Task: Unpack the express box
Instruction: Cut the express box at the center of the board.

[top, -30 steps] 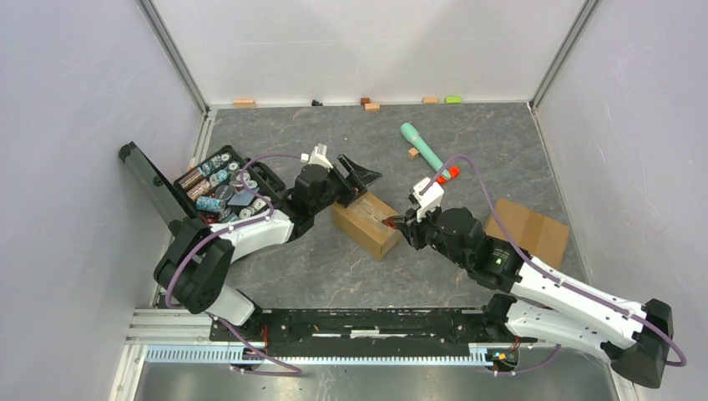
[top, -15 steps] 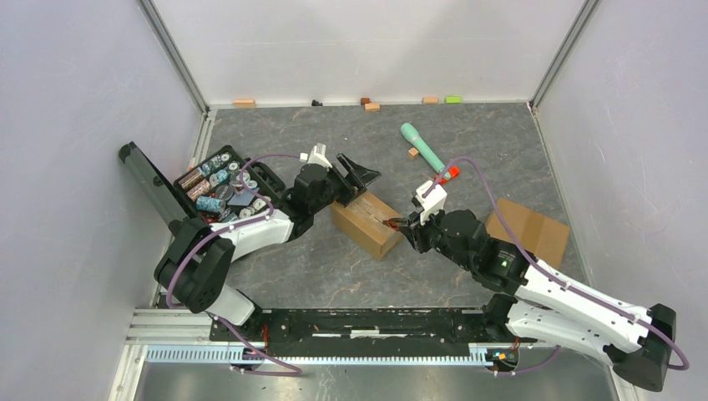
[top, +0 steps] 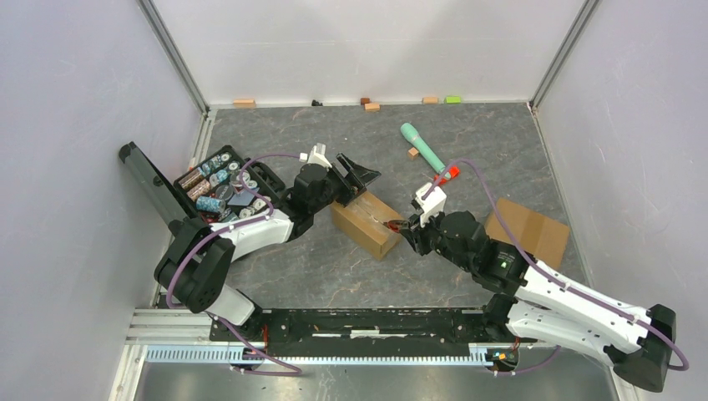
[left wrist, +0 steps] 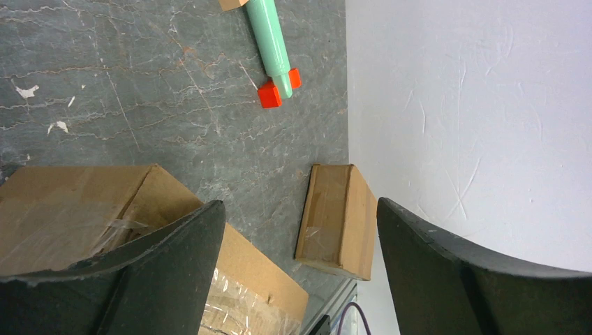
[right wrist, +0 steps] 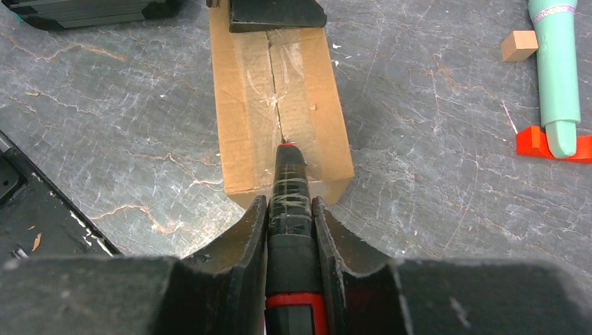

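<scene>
The express box (top: 365,223) is a brown cardboard carton with clear tape along its top seam, lying mid-table (right wrist: 279,105). My right gripper (top: 404,226) (right wrist: 289,202) is shut on a black cutter with a red band (right wrist: 290,188). The cutter's tip rests on the taped seam near the box's near end. My left gripper (top: 360,185) (left wrist: 300,209) stands wide open at the box's far end. One of its fingers (right wrist: 276,12) lies over that end of the top, and nothing is between the fingers.
A second, flatter cardboard box (top: 528,228) (left wrist: 338,220) lies to the right. An open black case of batteries (top: 221,190) sits at the left. A green cylinder (top: 422,144) with a red block (top: 451,173) and a small wooden block (top: 412,153) lie behind. Small blocks line the back wall (top: 371,105).
The right arm's wrist shifted slightly a second ago, while the cutter tip stayed at the box's near end. Since then it has kept moving slightly. The left arm has not moved.
</scene>
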`<state>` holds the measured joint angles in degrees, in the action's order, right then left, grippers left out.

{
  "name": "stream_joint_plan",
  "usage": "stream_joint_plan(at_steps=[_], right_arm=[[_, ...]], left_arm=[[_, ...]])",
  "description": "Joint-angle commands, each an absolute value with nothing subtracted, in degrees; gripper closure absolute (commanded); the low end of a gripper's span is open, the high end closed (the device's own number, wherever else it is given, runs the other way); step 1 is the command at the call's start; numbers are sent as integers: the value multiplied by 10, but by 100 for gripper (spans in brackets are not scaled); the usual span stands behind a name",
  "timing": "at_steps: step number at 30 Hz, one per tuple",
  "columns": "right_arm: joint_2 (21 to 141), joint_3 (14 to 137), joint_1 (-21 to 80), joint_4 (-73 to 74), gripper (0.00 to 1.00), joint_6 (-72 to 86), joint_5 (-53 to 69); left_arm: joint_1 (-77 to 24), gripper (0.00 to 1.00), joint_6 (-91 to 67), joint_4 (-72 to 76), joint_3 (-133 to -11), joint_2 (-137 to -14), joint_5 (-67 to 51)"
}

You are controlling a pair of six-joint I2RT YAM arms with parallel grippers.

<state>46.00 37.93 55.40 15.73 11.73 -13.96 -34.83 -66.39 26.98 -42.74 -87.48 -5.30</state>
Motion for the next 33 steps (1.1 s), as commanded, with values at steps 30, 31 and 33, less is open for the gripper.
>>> stream_joint_plan(at_steps=[30, 31, 33], right_arm=[[434, 400, 555, 335, 100, 123, -172], [433, 401, 554, 337, 100, 122, -171], [432, 402, 554, 341, 100, 125, -172]], left_arm=[[-297, 10, -588, 86, -369, -935, 22], [-297, 10, -588, 86, -370, -935, 22], [-297, 10, -588, 86, -371, -936, 22]])
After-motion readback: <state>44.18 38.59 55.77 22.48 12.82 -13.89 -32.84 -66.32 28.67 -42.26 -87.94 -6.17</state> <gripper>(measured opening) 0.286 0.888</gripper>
